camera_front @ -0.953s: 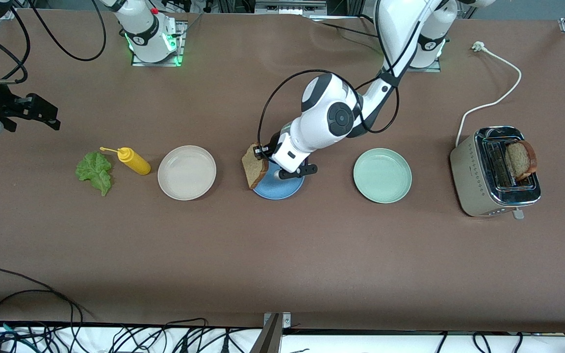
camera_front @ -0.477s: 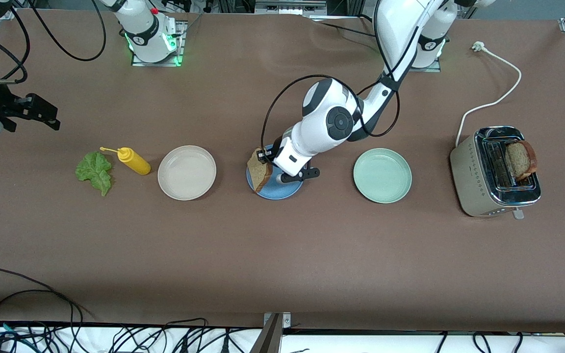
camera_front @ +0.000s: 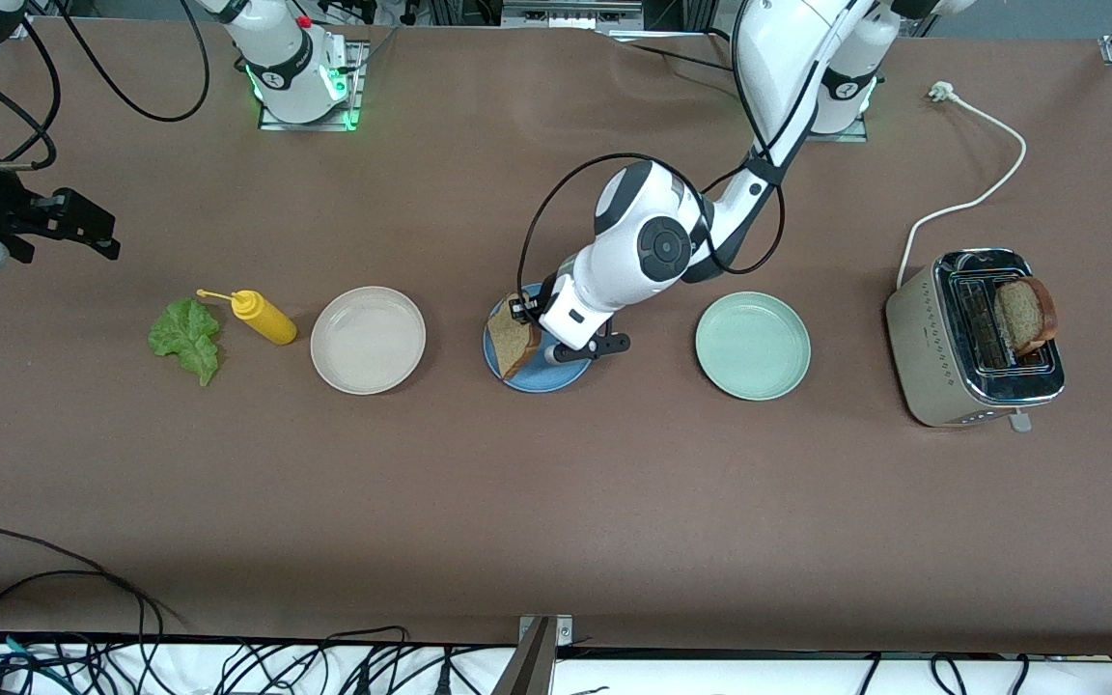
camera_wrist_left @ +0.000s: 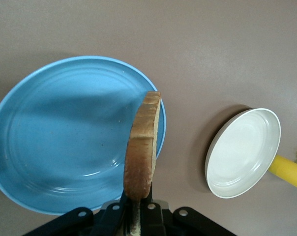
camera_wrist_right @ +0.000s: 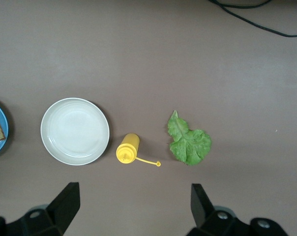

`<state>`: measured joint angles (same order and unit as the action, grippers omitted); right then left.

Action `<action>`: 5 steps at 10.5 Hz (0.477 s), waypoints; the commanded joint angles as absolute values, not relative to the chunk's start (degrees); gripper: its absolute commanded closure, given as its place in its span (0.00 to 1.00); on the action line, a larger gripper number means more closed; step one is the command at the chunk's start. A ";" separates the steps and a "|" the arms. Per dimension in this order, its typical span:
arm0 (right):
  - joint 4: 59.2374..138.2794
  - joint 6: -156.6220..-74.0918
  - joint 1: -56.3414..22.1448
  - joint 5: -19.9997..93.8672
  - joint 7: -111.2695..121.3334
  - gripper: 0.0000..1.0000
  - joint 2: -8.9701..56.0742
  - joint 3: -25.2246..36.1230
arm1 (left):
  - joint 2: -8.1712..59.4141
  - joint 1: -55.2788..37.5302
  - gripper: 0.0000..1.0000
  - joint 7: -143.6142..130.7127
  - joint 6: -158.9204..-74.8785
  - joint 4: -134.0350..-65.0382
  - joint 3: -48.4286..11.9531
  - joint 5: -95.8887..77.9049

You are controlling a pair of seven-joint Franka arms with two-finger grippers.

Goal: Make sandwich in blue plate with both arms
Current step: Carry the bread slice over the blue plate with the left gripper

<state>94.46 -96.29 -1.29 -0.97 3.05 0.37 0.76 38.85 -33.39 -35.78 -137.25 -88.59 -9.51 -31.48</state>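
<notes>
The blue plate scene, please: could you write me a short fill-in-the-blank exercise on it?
1. The left gripper holds a bread slice over the ____ plate.
2. The second slice stands in the ____.
3. The right gripper, over the table's right-arm end, is ____.
4. Between the lettuce and the white plate lies a ____ bottle.

Missing words: blue; toaster; open; yellow

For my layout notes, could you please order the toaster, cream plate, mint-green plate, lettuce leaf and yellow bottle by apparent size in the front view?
1. Toaster.
2. Cream plate and mint-green plate: they look alike, so unranked.
3. Lettuce leaf.
4. Yellow bottle, close to the leaf.
</notes>
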 commanded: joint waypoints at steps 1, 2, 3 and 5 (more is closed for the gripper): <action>92.90 -95.80 -1.05 -1.41 2.99 0.00 0.97 0.44 | 38.85 -33.22 1.00 -36.65 -137.02 -88.86 -9.40 -29.88; 92.90 -95.80 -1.05 -1.41 2.99 0.00 0.97 0.44 | 38.76 -32.79 1.00 -36.13 -136.76 -89.21 -9.32 -29.88; 92.90 -95.71 -1.05 -1.41 2.90 0.00 0.97 0.44 | 38.76 -31.74 1.00 -34.82 -136.76 -89.64 -9.40 -29.88; 92.73 -95.98 -1.05 -1.23 2.90 0.00 0.97 0.44 | 38.85 -30.41 0.80 -34.54 -136.41 -90.09 -9.32 -29.88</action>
